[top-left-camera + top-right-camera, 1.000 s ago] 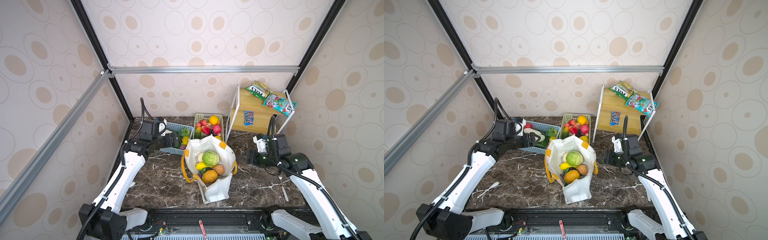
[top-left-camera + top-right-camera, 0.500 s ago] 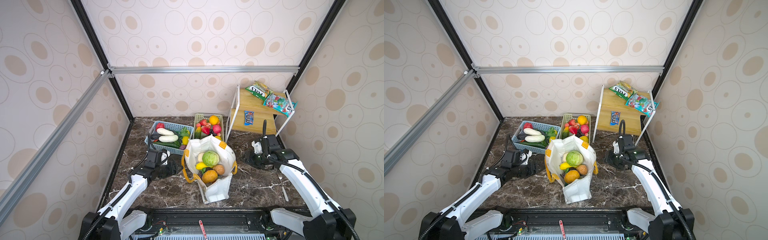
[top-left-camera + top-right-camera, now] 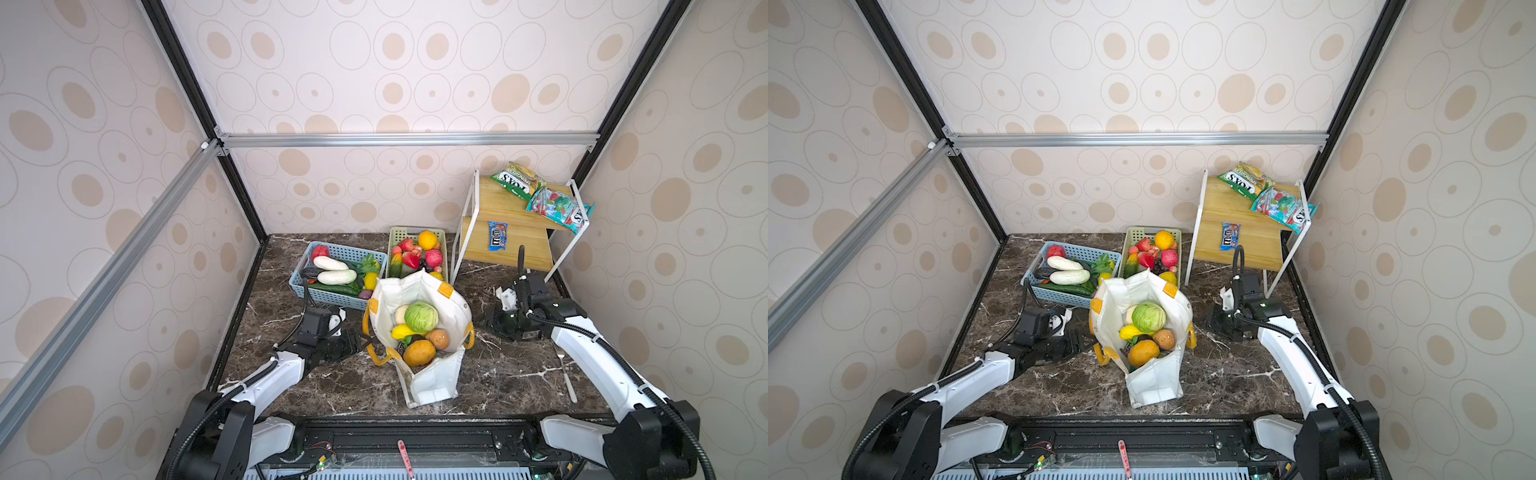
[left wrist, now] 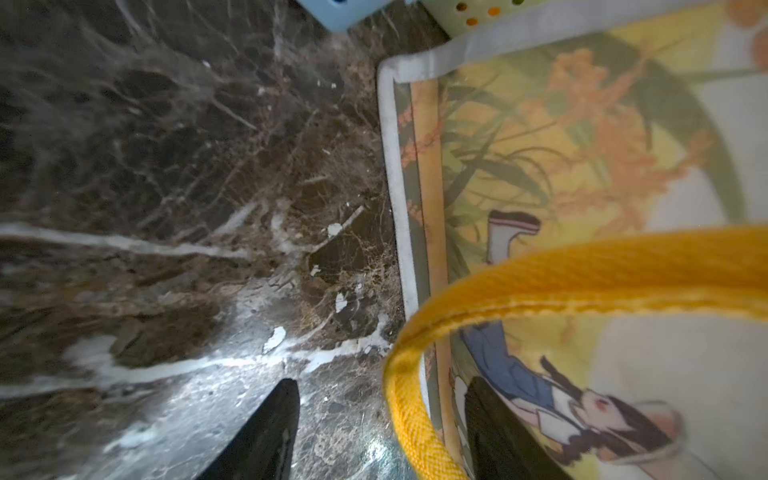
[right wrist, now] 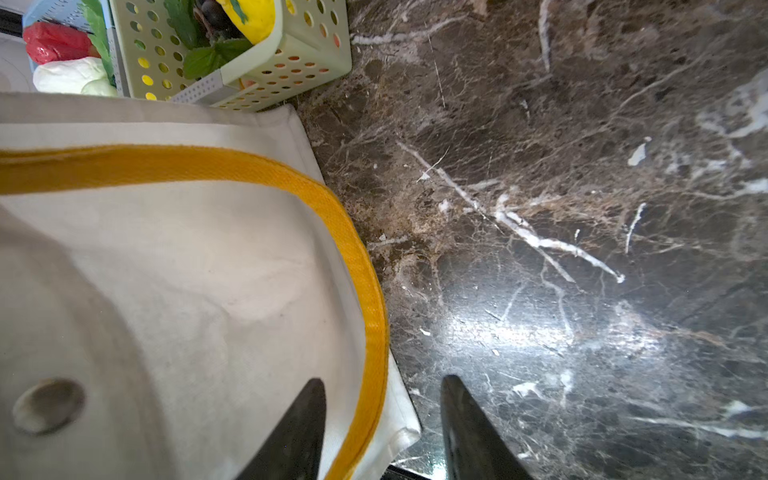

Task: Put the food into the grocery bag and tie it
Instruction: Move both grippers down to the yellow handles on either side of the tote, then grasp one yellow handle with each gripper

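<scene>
Left wrist view shows the left gripper [image 4: 382,399] gaping astride one yellow handle [image 4: 582,266]. The right gripper [image 5: 382,386] straddles the other handle [image 5: 208,166], also unclamped. The grocery bag [image 3: 432,386] stands mid-table between them, just near of the blue basket [image 3: 328,297]. A strap might slip a closing pinch, or a tug might spill the heaped cabbage [image 3: 421,316].

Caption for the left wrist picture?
Left fingers, spread apart, straddle the yellow handle of the grocery bag over the marble tabletop.

White bag [image 3: 432,384] — yellow handles [image 4: 602,270]; brown-marbled table [image 3: 340,388].
</scene>
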